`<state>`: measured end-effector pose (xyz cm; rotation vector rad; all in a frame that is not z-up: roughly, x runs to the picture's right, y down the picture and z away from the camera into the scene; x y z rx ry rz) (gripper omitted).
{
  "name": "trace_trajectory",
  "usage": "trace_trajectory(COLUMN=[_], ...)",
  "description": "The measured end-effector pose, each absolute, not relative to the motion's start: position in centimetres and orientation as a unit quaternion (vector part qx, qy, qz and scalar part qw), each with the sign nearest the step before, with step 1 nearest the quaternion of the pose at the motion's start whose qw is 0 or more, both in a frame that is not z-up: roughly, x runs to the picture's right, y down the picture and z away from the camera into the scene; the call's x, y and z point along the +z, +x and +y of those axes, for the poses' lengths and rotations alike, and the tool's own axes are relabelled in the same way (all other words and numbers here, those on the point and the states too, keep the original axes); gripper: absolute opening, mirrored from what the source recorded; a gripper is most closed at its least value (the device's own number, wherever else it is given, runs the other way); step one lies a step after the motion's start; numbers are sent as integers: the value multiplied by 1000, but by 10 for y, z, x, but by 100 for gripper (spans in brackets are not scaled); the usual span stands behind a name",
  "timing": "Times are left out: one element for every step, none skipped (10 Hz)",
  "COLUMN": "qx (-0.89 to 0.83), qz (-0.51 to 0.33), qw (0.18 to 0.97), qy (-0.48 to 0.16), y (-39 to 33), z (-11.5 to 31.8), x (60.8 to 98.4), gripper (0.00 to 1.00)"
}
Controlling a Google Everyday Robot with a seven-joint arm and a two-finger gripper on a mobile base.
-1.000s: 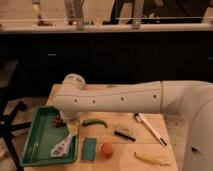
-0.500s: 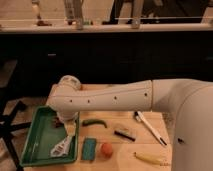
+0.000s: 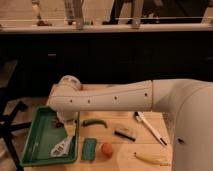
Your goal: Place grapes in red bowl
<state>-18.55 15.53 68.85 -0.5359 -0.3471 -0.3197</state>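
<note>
My arm reaches from the right across the table, its white wrist joint (image 3: pixel 67 92) above the tray's far right corner. My gripper (image 3: pixel 63 119) hangs down from it, just over the green tray (image 3: pixel 35 145). A small dark reddish lump (image 3: pixel 58 124) lies right at the gripper in that corner; it may be the grapes, but I cannot tell whether it is held. The red bowl is out of view.
In the tray lies a white object (image 3: pixel 62 147). On the wooden table are a green curved pepper (image 3: pixel 95 122), a green sponge (image 3: pixel 89 149), an orange ball (image 3: pixel 106 149), a black brush (image 3: pixel 124 133), a white utensil (image 3: pixel 150 128) and a yellow object (image 3: pixel 149 158). A dark counter stands behind.
The wrist joint has shifted slightly to the left. The gripper stays over the tray's far right corner. The table's objects have not moved.
</note>
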Motion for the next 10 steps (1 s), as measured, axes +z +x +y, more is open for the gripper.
trace_trajectory(qx=[-144, -132, -126, -121, -118, -113, -107, -102, -97, -93], qz=[-181, -189, -192, -196, -200, -206, -208, -213, -219, -222], qw=[936, 936, 936, 935, 934, 933, 933, 932, 930, 930], qy=[-264, -265, -268, -269, -271, -274, -275, -276, -278, -279], y=[-186, -188, -191, -196, -205, -216, -219, -227, -235, -238], z=[158, 159, 160, 159, 161, 163, 164, 166, 168, 170], x=[694, 700, 701, 705, 709, 713, 718, 725, 732, 738], gripper=[80, 80, 80, 80, 80, 80, 80, 80, 80, 80])
